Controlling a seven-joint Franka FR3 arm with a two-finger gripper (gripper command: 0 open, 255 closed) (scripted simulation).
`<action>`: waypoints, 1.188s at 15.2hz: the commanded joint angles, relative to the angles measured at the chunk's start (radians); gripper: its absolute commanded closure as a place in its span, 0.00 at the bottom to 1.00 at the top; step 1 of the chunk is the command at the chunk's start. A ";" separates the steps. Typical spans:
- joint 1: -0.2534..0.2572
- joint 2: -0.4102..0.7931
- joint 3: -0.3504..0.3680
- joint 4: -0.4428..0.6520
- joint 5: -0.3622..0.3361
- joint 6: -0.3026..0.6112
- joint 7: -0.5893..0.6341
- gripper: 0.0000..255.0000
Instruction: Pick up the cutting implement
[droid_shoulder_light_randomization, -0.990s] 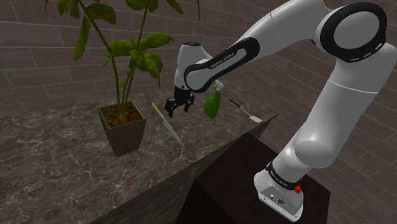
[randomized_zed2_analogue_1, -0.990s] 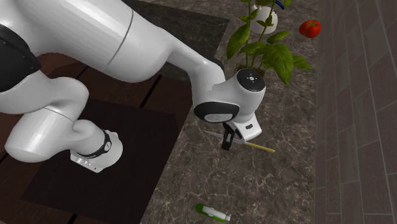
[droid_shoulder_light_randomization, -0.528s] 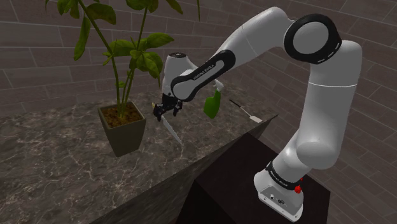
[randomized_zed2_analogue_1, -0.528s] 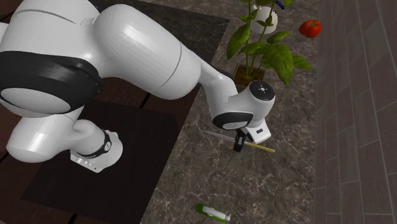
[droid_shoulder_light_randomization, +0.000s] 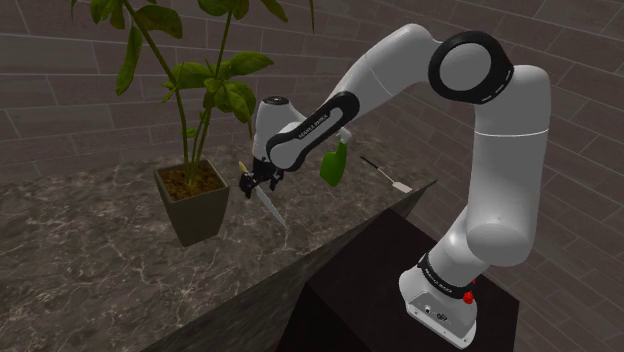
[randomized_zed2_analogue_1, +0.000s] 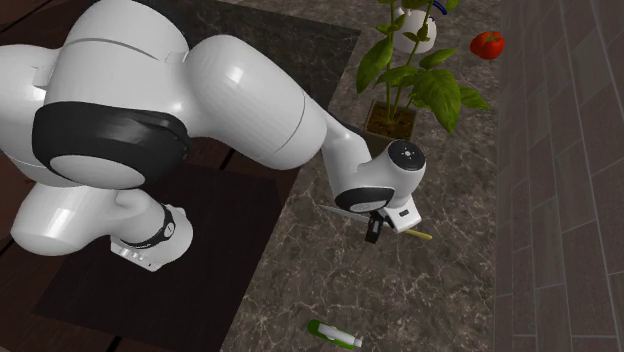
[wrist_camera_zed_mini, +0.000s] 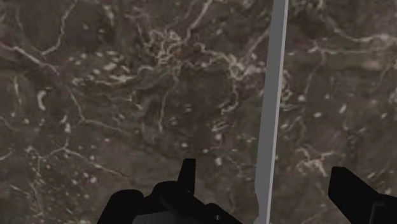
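- The pincer hangs low over the dark marbled surface. Its black fingers are spread wide and hold nothing.
- The knife lies flat on the surface, just to the shoulder view's right of the potted plant.
- In the wrist view its grey blade runs between the fingers and touches neither.
- A green bottle sits farther to that view's right.

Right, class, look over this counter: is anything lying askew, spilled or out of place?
The green bottle stands upright on the counter. Nothing looks spilled or broken; the knife lies flat below the open gripper.
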 joint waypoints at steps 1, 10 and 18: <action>0.001 0.004 -0.001 0.000 -0.001 0.004 0.001 1.00; 0.002 0.004 -0.001 0.001 -0.001 0.003 0.002 1.00; -0.015 -0.085 0.021 -0.007 0.028 -0.076 -0.019 1.00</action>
